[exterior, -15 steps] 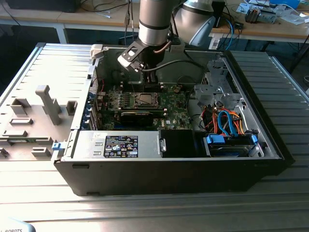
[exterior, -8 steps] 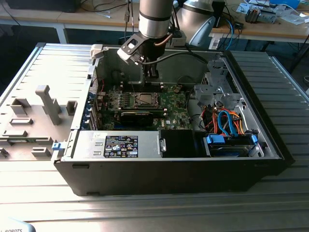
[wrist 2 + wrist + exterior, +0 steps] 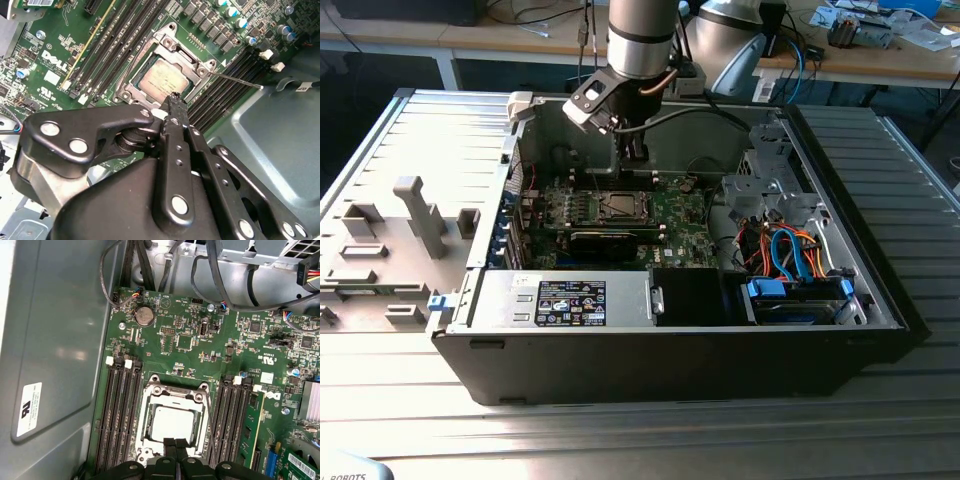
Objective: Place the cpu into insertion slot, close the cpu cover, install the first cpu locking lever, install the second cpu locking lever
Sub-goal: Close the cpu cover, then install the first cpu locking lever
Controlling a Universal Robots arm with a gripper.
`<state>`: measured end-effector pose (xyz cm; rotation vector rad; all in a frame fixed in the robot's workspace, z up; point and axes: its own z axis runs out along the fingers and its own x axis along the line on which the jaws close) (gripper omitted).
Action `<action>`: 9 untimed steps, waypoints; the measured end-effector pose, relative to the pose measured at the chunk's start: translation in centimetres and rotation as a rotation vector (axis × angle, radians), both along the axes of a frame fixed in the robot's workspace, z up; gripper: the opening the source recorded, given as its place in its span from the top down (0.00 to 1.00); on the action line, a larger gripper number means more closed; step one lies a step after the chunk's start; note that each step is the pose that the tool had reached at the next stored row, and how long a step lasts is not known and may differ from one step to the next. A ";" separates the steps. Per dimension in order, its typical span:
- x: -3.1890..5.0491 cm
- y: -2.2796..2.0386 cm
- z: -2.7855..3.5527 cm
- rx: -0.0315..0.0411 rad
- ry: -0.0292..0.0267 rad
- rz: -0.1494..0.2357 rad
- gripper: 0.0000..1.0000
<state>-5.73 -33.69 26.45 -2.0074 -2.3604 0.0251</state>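
At lower centre of the first wrist view the gripper (image 3: 175, 443) is pinched closed on nothing visible, at the edge of the cpu cover (image 3: 146, 422), which is down over the cpu (image 3: 172, 424) in the insertion slot (image 3: 176, 386). Lever step, I judge — the thin locking lever (image 3: 237, 80) juts free and wants precise hooking.

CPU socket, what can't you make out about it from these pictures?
1. Second wrist view: the tool covers the edge of the cpu cover beneath it, so contact cannot be told.
2. First wrist view: the tool hides one edge of the cpu.
3. Exterior view: the insertion slot is too small to tell whether its levers are latched.
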 end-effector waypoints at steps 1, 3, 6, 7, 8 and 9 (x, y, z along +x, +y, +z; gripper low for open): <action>0.00 0.00 0.00 0.0000 0.0000 0.000 0.89; 0.00 0.00 0.02 0.0000 0.0000 0.000 0.89; 0.00 0.00 0.02 0.0000 0.0001 0.005 0.89; 0.00 0.00 0.03 -0.0001 0.0001 0.014 0.89; 0.00 0.00 0.03 -0.0001 0.0001 0.029 0.89; 0.00 0.00 0.02 0.0000 0.0001 0.040 0.89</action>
